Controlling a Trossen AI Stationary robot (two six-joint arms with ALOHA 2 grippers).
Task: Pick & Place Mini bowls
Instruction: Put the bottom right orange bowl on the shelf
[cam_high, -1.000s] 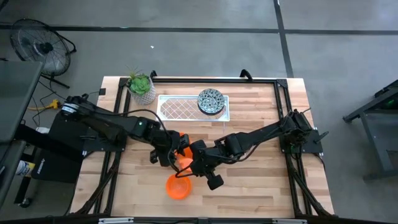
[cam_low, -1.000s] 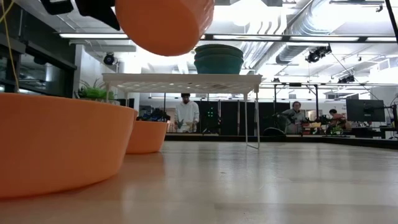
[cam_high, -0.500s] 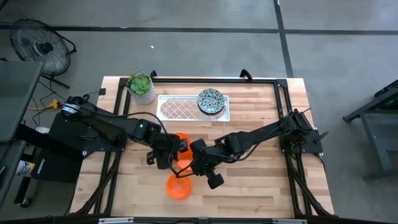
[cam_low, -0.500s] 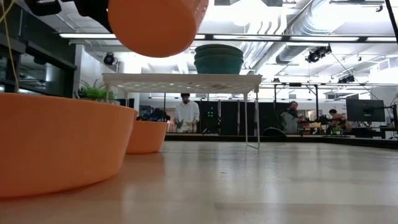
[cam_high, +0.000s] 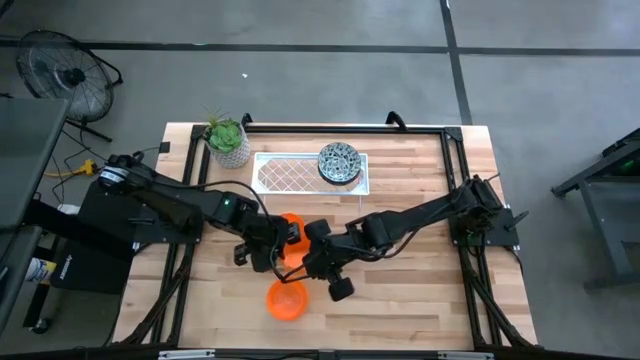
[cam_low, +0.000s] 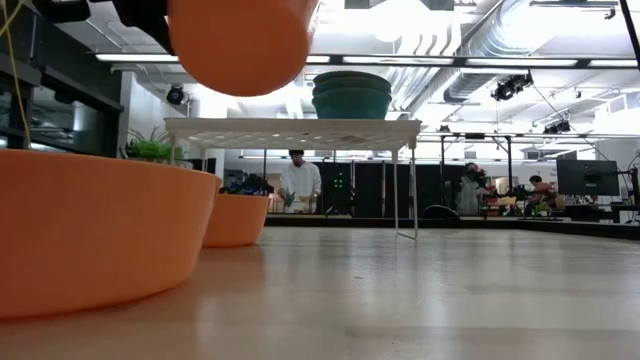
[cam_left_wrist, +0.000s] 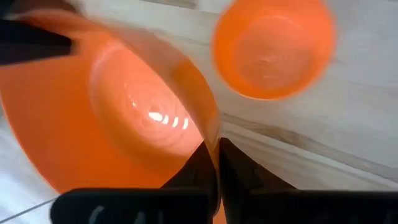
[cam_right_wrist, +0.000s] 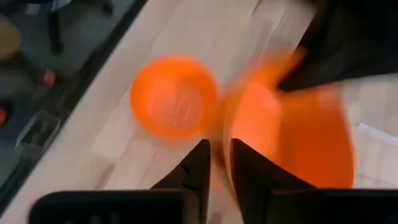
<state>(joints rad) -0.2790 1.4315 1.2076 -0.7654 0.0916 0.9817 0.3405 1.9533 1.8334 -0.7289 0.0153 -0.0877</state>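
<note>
Both grippers meet above the table's middle at one plain orange mini bowl (cam_high: 290, 232), lifted clear and seen at the top of the low view (cam_low: 240, 45). My left gripper (cam_left_wrist: 216, 162) is shut on its rim. My right gripper (cam_right_wrist: 219, 163) stands a little open with that rim between its fingers. A second orange bowl (cam_high: 287, 300) rests on its base near the table's front edge, and a third (cam_low: 235, 220) sits farther back. A patterned bowl (cam_high: 340, 162) stands on the white rack (cam_high: 290, 175). My left gripper pinches the lifted bowl's rim (cam_left_wrist: 208, 134) between its two fingers, one inside the bowl and one outside. The fingers slant down from the table's left. The bowl hangs tilted, clear of the table. My right gripper has the opposite rim (cam_right_wrist: 225, 140) between its parted fingers; whether they touch it I cannot tell.
A potted green plant (cam_high: 227, 140) stands at the far left corner beside the rack. The table's right half is bare wood (cam_high: 420, 280). People move in the room beyond the far edge.
The lifted orange bowl has shifted a little toward the table's left and tipped slightly. Both arms have stayed about where they were.
</note>
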